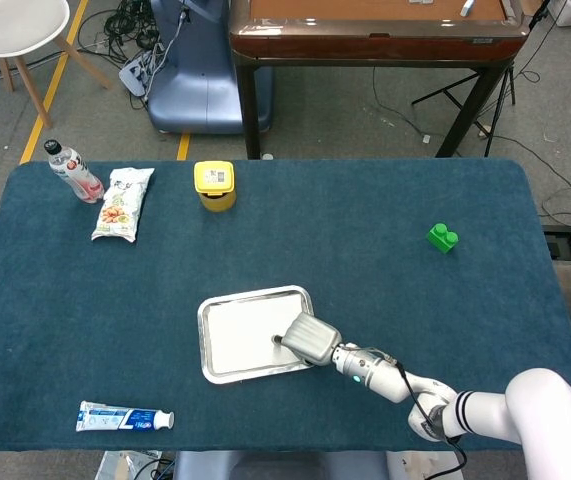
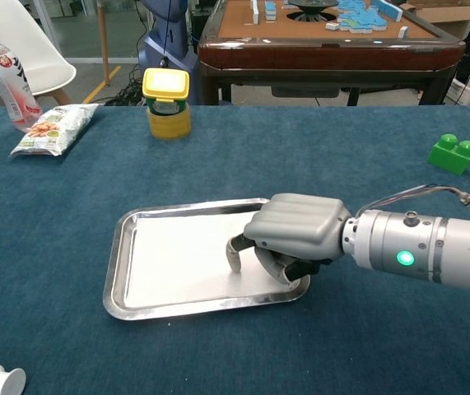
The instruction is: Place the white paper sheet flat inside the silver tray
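Observation:
The silver tray [image 1: 203, 342] [image 2: 116, 265] sits on the blue table, near the front and a little left of centre. The white paper sheet [image 1: 238, 335] [image 2: 175, 255] lies flat inside it and covers most of its floor. My right hand [image 1: 310, 338] [image 2: 296, 230] hovers over the tray's right end with its fingers curled under. One of its fingertips [image 2: 235, 262] points down at the sheet's right part; actual contact is unclear. The curled fingers hold nothing. The sheet's right edge is hidden under the hand. My left hand does not show in either view.
A yellow jar [image 1: 215, 185] [image 2: 166, 103], a snack bag [image 1: 123, 203] [image 2: 53, 127] and a bottle [image 1: 73, 172] [image 2: 4, 78] stand at the back left. A green brick [image 1: 442, 238] [image 2: 453, 153] lies at the right, and a toothpaste tube [image 1: 125, 417] lies near the front edge.

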`<state>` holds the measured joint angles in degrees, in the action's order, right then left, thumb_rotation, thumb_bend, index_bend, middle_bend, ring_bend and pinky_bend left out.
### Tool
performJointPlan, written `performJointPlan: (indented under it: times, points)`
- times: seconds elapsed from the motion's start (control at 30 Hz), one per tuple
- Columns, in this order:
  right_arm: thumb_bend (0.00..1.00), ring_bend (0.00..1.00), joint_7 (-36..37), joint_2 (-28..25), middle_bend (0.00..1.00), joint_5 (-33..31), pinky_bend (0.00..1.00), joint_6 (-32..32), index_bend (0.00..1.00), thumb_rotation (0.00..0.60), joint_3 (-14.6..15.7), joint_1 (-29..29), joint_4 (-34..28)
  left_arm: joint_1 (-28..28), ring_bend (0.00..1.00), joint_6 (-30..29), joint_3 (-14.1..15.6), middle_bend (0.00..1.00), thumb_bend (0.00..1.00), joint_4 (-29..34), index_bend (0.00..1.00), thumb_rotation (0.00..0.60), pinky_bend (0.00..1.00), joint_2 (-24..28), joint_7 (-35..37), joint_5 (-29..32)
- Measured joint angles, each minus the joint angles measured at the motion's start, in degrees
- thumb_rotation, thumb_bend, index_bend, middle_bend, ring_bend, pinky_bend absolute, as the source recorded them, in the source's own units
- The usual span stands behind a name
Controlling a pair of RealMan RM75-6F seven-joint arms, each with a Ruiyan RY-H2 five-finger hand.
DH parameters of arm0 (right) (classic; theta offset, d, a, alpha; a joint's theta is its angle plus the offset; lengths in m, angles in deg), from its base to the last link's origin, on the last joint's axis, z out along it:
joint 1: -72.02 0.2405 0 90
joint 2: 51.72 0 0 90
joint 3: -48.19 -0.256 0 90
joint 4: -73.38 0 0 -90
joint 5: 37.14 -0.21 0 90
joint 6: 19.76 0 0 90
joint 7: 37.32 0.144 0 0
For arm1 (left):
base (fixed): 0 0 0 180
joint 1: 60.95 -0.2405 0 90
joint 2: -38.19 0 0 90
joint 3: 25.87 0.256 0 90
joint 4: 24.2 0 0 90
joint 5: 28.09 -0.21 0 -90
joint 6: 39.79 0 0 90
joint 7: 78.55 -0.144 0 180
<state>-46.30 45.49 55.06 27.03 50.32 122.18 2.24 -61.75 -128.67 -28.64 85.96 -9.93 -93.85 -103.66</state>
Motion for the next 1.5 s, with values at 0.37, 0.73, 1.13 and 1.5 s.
performJointPlan:
  times: [0.37,0.73,1.13,1.5]
  points:
    - [1.00,0.98,-0.8,0.5,1.00,-0.9,1.00,-0.7,0.35,0.600,-0.3,0.0,0.2,0.0,0.29,0.1,-0.1,0.36,0.29,0.2,0.39,0.600,0.51,0.2,-0.3,0.6]
    - [1.00,0.98,-1.7,0.8,1.00,-1.7,1.00,-1.1,0.35,0.600,-0.7,-0.2,0.2,0.0,0.29,0.1,-0.2,0.36,0.29,0.3,0.39,0.600,0.51,0.2,-0.4,1.2]
    - [1.00,0.98,-1.8,1.5,1.00,-2.2,1.00,-0.8,0.33,0.600,-1.2,-0.2,0.6,-0.1,0.29,0.0,-0.2,0.36,0.29,0.4,0.39,0.600,0.51,0.5,-0.1,1.2]
    - [1.00,0.98,-1.6,1.5,1.00,-2.3,1.00,-0.3,0.33,0.600,-1.6,-0.3,0.8,-0.1,0.29,-0.1,-0.2,0.36,0.29,0.4,0.39,0.600,0.51,0.5,0.2,1.0]
